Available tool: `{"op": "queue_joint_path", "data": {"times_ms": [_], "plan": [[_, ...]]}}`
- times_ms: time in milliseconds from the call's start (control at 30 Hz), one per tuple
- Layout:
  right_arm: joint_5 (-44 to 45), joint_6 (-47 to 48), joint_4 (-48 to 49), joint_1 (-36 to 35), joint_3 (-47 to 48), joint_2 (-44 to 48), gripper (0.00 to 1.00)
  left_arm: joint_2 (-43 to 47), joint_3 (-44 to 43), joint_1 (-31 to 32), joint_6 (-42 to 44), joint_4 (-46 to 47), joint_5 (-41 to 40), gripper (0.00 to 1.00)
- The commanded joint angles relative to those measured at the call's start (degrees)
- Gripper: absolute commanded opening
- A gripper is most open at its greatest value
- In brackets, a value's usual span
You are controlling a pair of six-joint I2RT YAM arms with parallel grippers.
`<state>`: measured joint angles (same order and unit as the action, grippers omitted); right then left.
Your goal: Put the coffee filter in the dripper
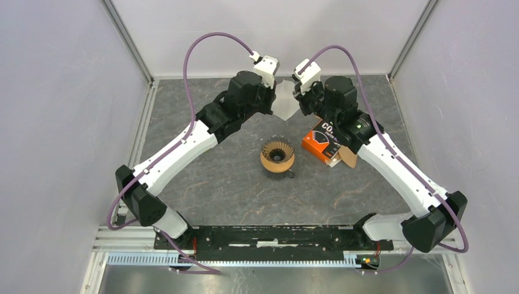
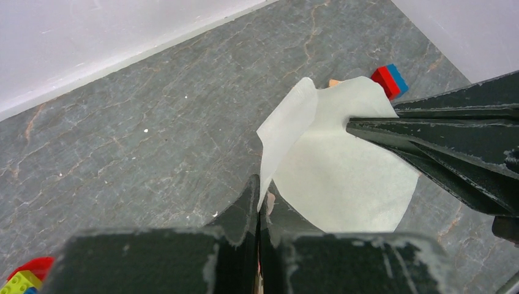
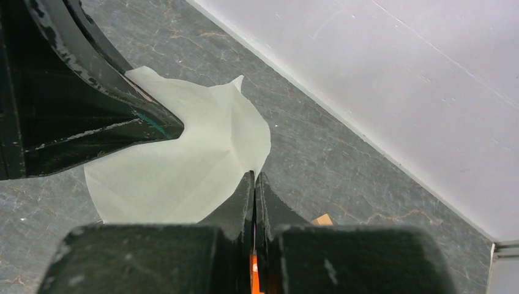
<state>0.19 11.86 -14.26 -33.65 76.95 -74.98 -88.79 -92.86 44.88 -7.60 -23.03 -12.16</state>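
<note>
The left gripper (image 2: 259, 190) is clenched on one edge of the thin white paper coffee filter (image 2: 333, 177). The right gripper (image 3: 253, 180) pinches the opposite edge, so the filter hangs in the air between them, partly spread. The brownish ribbed see-through dripper (image 1: 278, 156) stands lower and back toward the arm bases, well apart from both. The right gripper should probably let go without tearing the paper, then the left arm centre it over the dripper's mouth. An orange cardboard box (image 1: 320, 142) lies beneath the right arm on the dark grey marbled table (image 1: 214, 184), and pale walls (image 1: 61, 122) enclose the sides.
</note>
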Motion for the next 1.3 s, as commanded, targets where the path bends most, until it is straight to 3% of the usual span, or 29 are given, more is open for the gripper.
{"op": "queue_joint_path", "data": {"times_ms": [0, 367, 467, 500, 567, 700, 967, 1267], "plan": [[-1.55, 1.40, 1.96, 0.08, -0.81, 2.20, 0.02, 2.61, 0.77, 0.38, 3.20, 3.11, 1.58, 0.02], [-7.05, 1.72, 2.57, 1.04, -2.56, 3.23, 0.01, 3.86, 1.74, 0.38, 4.08, 3.35, 1.83, 0.02], [-11.10, 1.68, 2.32, 1.26, -2.66, 3.63, 0.11, 4.38, 1.36, 0.33, 4.00, 1.35, 5.29, 0.02], [-12.80, 1.83, 2.28, 1.35, -2.97, 3.87, 0.17, 4.65, 1.35, 0.37, 3.63, 0.49, 6.86, 0.02], [-16.17, 2.47, 1.73, 1.44, -3.37, 4.49, 0.39, 4.85, 1.12, 0.37, 3.34, -1.93, 9.40, 0.02], [-19.31, 4.39, -0.41, 1.48, -4.34, 6.15, 0.59, 6.06, 1.33, 0.34, 3.69, -6.73, 10.87, 0.02], [-28.74, 9.57, -7.39, 3.50, -4.18, 10.34, 0.76, 4.76, -0.68, 0.38, 4.26, -18.02, 19.23, 0.02], [-34.40, 8.29, -9.38, 11.12, -4.58, 14.03, 0.77, -1.58, -6.58, 0.35, 5.10, -28.07, 22.23, 0.02]]}}
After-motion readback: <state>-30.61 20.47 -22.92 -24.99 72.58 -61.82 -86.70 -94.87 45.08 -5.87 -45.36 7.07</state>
